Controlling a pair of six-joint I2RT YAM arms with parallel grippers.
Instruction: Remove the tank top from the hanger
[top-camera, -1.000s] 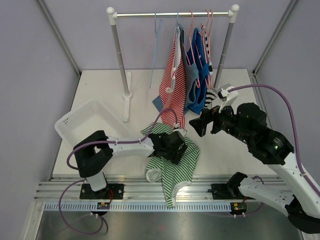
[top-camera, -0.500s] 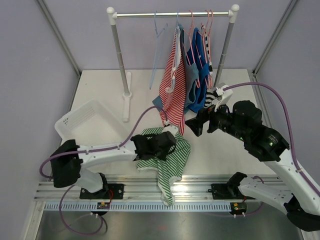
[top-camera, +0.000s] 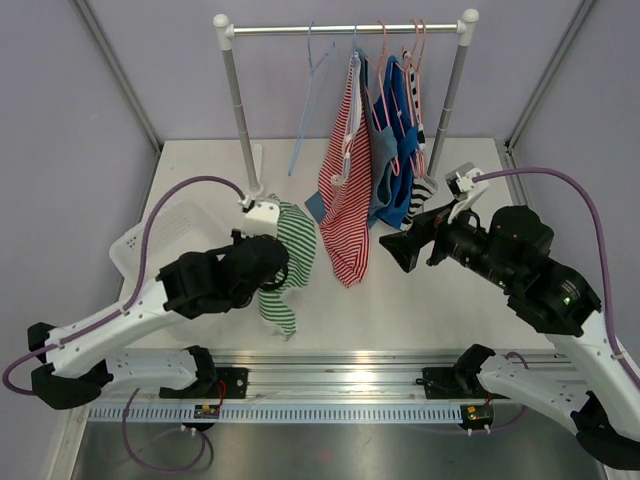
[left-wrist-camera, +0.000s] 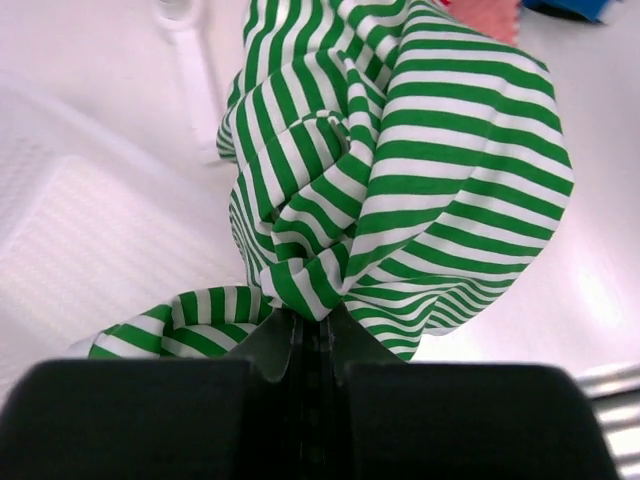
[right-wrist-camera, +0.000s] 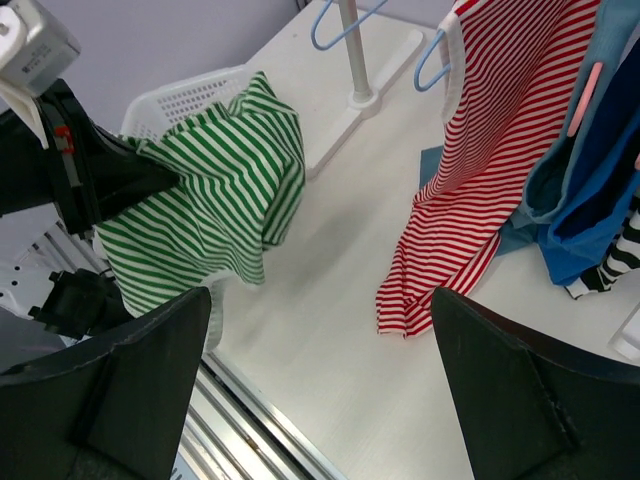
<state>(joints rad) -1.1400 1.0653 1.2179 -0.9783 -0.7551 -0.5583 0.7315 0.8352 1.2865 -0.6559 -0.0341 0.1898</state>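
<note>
A green-and-white striped tank top (top-camera: 290, 248) hangs bunched from the left gripper (left-wrist-camera: 310, 335), whose jaws are clamped tight on a twisted fold of the cloth. It is held up over the left half of the tabletop (top-camera: 430, 305). The garment is off the rail and just beside the right rim of a white basket (top-camera: 150, 240), which sits at the tabletop's left edge. From the left wrist camera the stripes fill most of the view, with the basket's mesh floor behind and to the left. Whether the lowest fold touches the tabletop cannot be told.

A bare blue hanger (top-camera: 310, 95) hangs tilted on the clothes rack (top-camera: 340, 29) at the back. To its right, a red-and-white striped top (top-camera: 345, 190) hangs on a hanger of its own. Blue garments (top-camera: 395, 140) and a black-and-white striped piece (top-camera: 425, 190) hang further right.

The right gripper (right-wrist-camera: 320, 300) stands with its jaws spread wide and nothing between them. It is raised over the right side of the tabletop, pointing towards the hem of the red-striped top and well apart from the green one.
</note>
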